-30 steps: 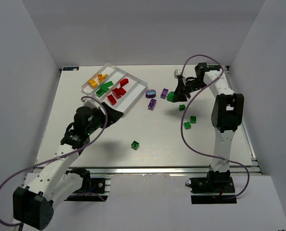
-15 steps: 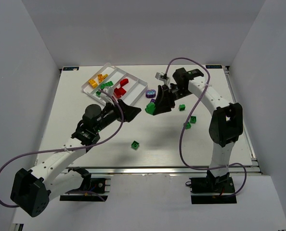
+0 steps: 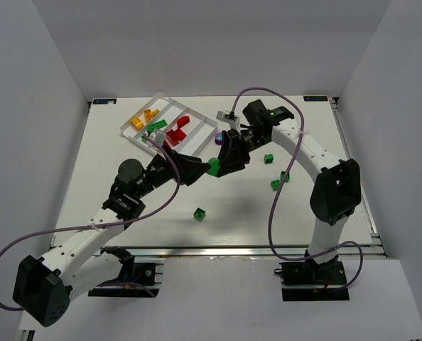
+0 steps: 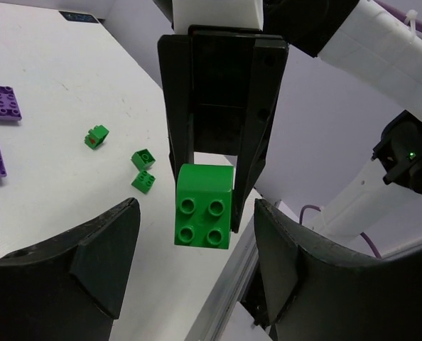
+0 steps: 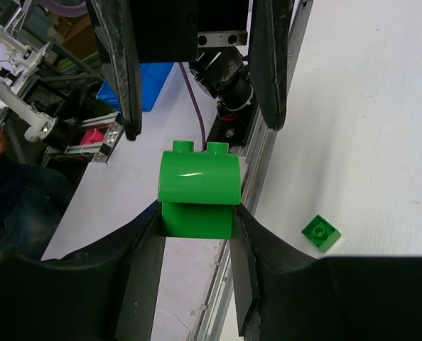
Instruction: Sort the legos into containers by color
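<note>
1. Green lego [image 3: 213, 168]: in the air just off the tray's [image 3: 161, 96] near right corner, well above the table. The right gripper [image 3: 219, 165] is clamped on its two smooth sides.
2. Left gripper [image 3: 201, 169]: spread wide, one finger on each side of the brick and touching neither side.
3. Step in hand, as judged: a hand-over.
   - The left gripper should close squarely on the faces the right one leaves free.
   - Its hold should be firm before the right gripper lets go.
   - The brick then goes to the tray's compartment holding the green pieces [image 3: 154, 130].
4. Left wrist view alone: four studs face the left gripper.
5. Right wrist view alone: the brick's rounded back, with clear gaps to both left fingers.
6. Top view alone: the tray's yellow-orange, green and red lots, each in its own compartment.
</note>
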